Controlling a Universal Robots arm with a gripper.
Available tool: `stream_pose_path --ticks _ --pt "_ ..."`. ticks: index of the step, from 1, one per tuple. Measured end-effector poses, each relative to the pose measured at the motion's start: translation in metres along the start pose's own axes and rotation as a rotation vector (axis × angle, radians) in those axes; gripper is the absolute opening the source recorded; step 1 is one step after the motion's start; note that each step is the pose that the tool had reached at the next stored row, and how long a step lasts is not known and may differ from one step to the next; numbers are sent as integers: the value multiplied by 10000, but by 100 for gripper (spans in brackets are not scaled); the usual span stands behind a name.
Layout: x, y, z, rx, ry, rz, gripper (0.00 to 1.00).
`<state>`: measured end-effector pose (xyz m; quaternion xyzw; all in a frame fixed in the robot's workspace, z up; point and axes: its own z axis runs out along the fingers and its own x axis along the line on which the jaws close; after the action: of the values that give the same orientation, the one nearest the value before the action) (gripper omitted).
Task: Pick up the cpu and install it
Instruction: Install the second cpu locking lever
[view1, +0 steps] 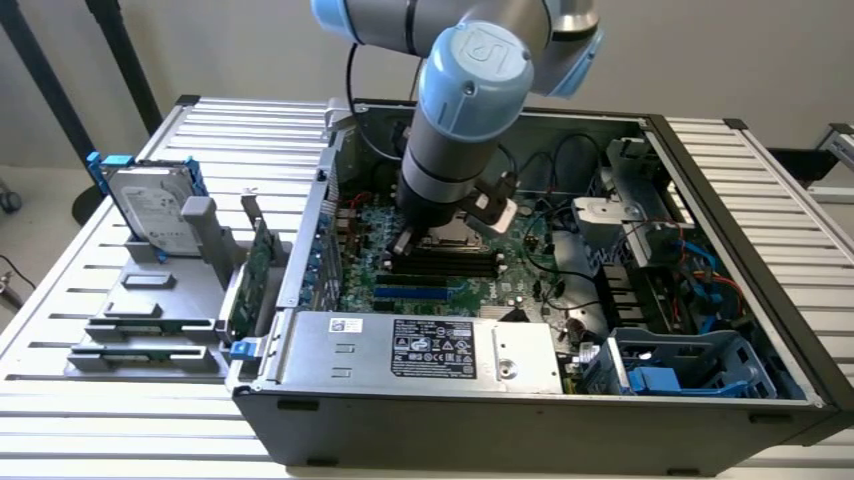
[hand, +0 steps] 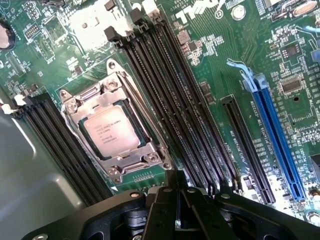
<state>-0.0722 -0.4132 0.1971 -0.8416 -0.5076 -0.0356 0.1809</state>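
A slatted metal table is seen before a pale wall, and an open computer case is laid on it with its inside turned upward. Inside the case, the gripper is held low over the green motherboard; its black fingers are drawn together, closed, and nothing is held between them. Just beside the fingertips, the cpu is seated flat in its socket, its silver top framed by the metal retention bracket, so that it is already in place on the board. On either side of the socket, black memory slots are laid in parallel rows, and further out a long blue expansion slot is set along the board. In the exterior view the grey and blue arm is seen reaching down into the middle of the case, with the gripper showing below its wrist. Toward the front edge of the case a silver power supply with a dark label is mounted. On the exterior view's left, well apart from the case, a silver hard drive with blue side rails is stood upright in a grey holder, and green circuit cards are held upright near the case wall.
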Motion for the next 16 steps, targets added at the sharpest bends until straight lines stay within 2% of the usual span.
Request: stream_pose_path --ticks 10,16 --pt "40 -105 31 4 -1 2 11" --pt "41 -108 33 5 -1 2 11"
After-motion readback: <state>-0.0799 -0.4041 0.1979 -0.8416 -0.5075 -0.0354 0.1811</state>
